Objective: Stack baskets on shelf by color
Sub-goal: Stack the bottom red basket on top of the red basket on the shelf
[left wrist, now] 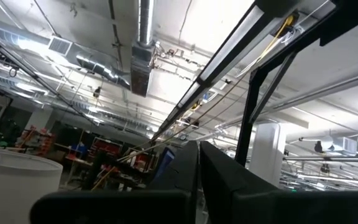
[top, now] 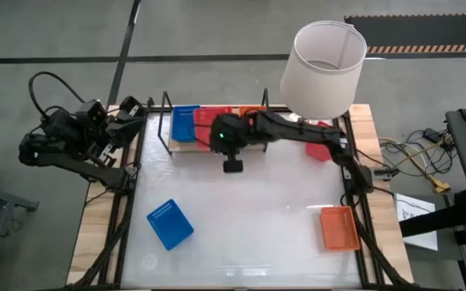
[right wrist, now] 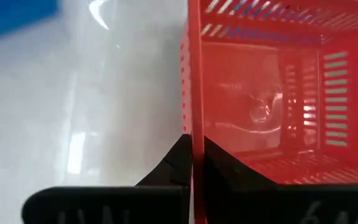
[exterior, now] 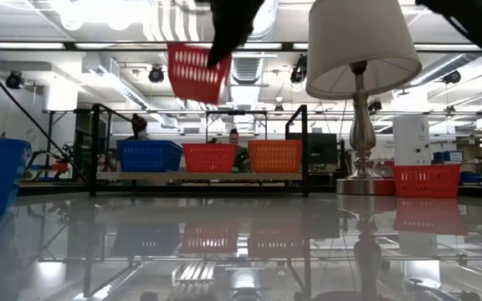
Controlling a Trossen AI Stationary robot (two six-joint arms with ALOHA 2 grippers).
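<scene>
Now 2 blue baskets [top: 171,224], 3 red [exterior: 197,73], 2 orange [top: 339,228].

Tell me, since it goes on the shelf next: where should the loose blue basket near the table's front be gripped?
Probably on a long side wall near its middle, from above. The blue basket lies open side up and skewed on the table, so one finger drops inside and one outside, wrist turned to match. The right gripper holds the red basket that way.

The shelf [exterior: 199,176] of pale wood had black wire ends and held blue [exterior: 150,155], red [exterior: 209,157] and orange [exterior: 275,155] slotted baskets. A red basket [exterior: 197,73] hung in the dark right gripper [right wrist: 192,157]. The lampshade [top: 324,68] was white.
</scene>
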